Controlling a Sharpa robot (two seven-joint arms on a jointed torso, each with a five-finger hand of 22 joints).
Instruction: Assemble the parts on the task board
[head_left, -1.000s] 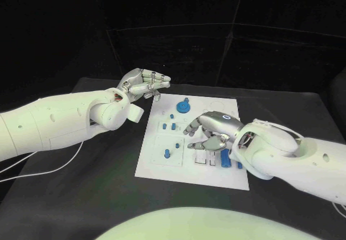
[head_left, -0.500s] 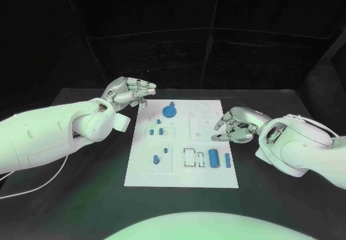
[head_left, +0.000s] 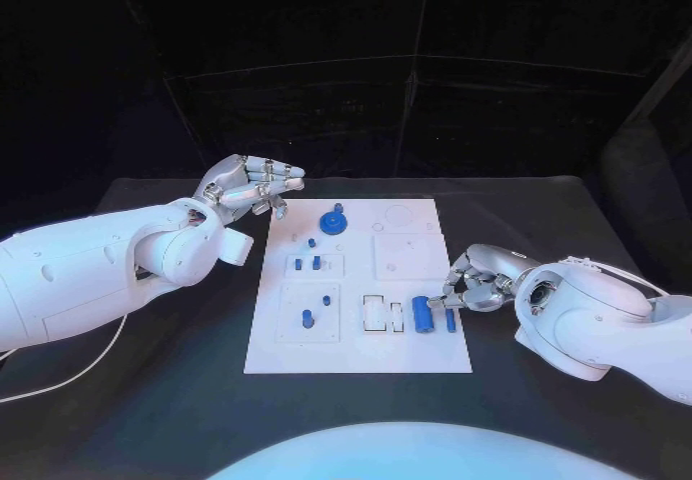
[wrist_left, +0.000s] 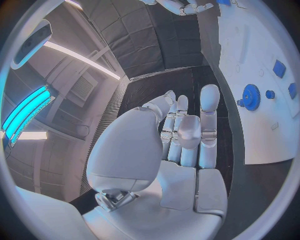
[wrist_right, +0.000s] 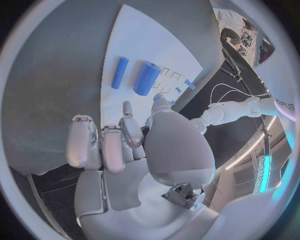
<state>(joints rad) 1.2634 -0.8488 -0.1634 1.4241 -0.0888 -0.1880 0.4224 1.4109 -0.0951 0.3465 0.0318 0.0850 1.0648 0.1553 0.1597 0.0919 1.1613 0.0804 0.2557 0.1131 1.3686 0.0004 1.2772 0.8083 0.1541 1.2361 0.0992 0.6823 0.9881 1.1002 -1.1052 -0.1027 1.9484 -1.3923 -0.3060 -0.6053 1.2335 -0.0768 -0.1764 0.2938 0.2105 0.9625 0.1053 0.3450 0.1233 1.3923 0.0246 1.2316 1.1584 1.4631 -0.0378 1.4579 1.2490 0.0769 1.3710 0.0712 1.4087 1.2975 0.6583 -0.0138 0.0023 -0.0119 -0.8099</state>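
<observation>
Looks maybe halfway: blue gear (head_left: 335, 220) and small pegs seated on the task board (head_left: 361, 345), thick cylinder (head_left: 424, 313) and thin rod (head_left: 450, 320) lying loose near its right edge, right hand (head_left: 476, 283) beside them, left hand (head_left: 253, 184) off its far-left corner, both loosely curled, grasping nothing.

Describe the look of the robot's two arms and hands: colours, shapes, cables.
Both arms are bulky, smooth white shells with rounded joints. The left arm has a thin white cable trailing beside it onto the black table; the right arm has thin cables looped over its wrist. The left hand and right hand are silver metal with many jointed fingers and paler, rounded fingertips.
</observation>
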